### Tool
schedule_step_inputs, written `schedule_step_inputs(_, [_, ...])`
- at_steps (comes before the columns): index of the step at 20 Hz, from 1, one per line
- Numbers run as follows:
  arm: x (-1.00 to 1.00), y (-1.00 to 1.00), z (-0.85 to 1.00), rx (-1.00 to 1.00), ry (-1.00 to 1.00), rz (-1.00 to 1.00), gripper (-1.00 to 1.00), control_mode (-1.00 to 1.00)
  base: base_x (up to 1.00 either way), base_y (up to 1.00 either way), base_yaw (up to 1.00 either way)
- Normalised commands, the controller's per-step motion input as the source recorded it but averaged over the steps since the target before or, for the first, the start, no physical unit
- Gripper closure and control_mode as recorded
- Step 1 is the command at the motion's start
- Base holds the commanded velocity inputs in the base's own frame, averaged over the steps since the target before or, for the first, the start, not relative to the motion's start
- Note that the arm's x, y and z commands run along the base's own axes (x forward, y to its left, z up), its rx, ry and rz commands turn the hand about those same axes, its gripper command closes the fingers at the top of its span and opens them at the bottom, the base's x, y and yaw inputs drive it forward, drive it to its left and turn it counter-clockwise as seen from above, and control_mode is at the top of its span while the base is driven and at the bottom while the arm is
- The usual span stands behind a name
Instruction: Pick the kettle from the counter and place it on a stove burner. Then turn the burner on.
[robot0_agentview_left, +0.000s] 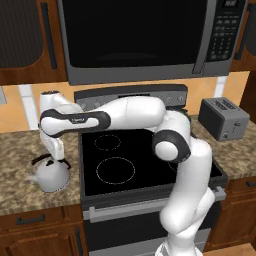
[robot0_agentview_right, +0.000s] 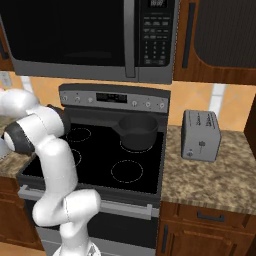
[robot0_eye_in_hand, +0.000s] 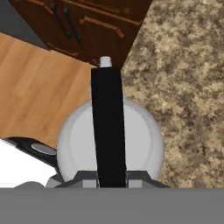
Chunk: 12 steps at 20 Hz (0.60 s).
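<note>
Directly below the hand (robot0_agentview_left: 56, 159) hangs the kettle (robot0_agentview_left: 50, 175), above the counter (robot0_agentview_left: 20, 175); grip closed; hand view shows its dark handle (robot0_eye_in_hand: 108, 127) close up.

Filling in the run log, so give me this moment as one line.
phase: carrying kettle | gripper: closed on its black handle | kettle: held above counter, left of stove | wide burner: bare

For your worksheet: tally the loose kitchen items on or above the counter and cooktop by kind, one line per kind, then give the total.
Small silver-grey kettle with dark arched handle: 1
Dark round pot with a side handle: 1
Grey two-slot toaster: 1
Total: 3
</note>
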Motion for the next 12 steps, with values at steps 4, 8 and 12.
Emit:
schedule_step_inputs(4, [-0.01,-0.87,0.30,0.28,-0.01,-0.28,1.00,-1.00,0.00,0.00,0.00])
schedule_step_inputs(8, [0.00,-0.82,0.09,0.21,0.00,-0.23,1.00,-1.00,0.00,0.00,0.00])
schedule_step_inputs(12, [0.00,-0.69,0.06,0.18,-0.02,-0.18,1.00,-1.00,0.00,0.00,0.00])
